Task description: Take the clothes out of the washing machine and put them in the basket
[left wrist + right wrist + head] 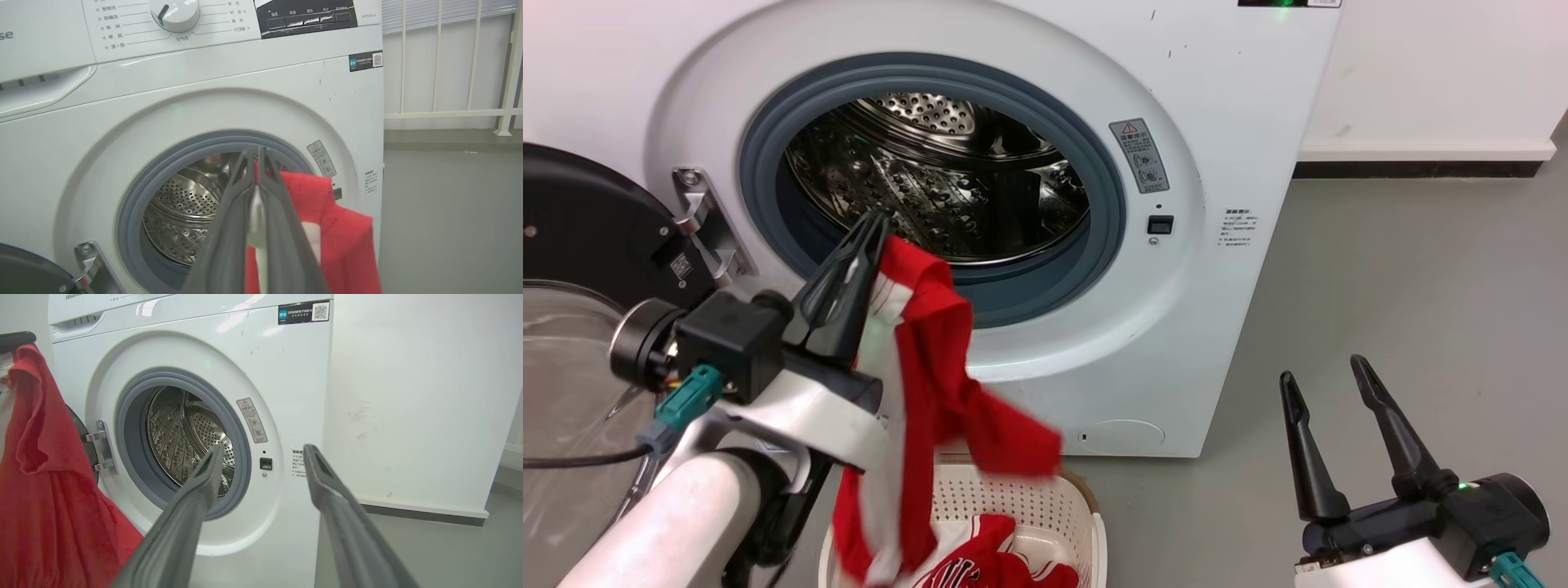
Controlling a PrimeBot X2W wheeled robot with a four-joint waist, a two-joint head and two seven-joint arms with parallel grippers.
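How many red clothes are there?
2. One soft red-and-white garment hangs from the left claw over the cream perforated plastic basket; another red lettered garment lies inside it. Others may hide in the steel drum.

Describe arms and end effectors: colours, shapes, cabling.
The left end effector and right end effector each have two long dark grey fingers on a black wrist housing. The forearms are white shells. A teal connector plugs into each wrist; the left's carries a black cable. The right wrist shows a green light.
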